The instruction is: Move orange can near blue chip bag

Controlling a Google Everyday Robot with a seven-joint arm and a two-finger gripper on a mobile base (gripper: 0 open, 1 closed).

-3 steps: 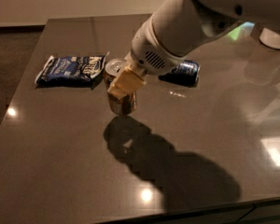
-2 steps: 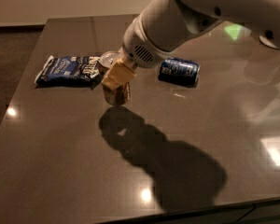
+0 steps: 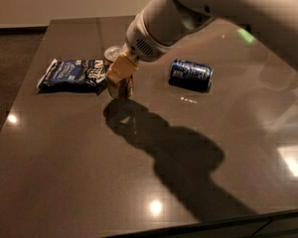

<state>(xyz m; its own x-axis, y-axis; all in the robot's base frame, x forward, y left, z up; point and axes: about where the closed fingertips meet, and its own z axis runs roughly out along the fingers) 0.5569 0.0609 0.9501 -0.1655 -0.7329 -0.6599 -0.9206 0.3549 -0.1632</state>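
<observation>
The blue chip bag [image 3: 72, 75] lies flat just left of the gripper [image 3: 120, 82], whose fingers clamp the orange can [image 3: 123, 90] right beside the bag's end, low over the table [image 3: 79, 182]. Farther right of the gripper, well apart, a dark blue can [image 3: 191, 75] lies on its side.

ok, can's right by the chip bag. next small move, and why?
Probably ease straight down to be sure it's seated, then open. The gripper is shut on the orange can, upright just off the right end of the blue chip bag. Its shadow on the table meets its base, so it looks at or barely above the surface. Sideways travel seems unneeded.
</observation>
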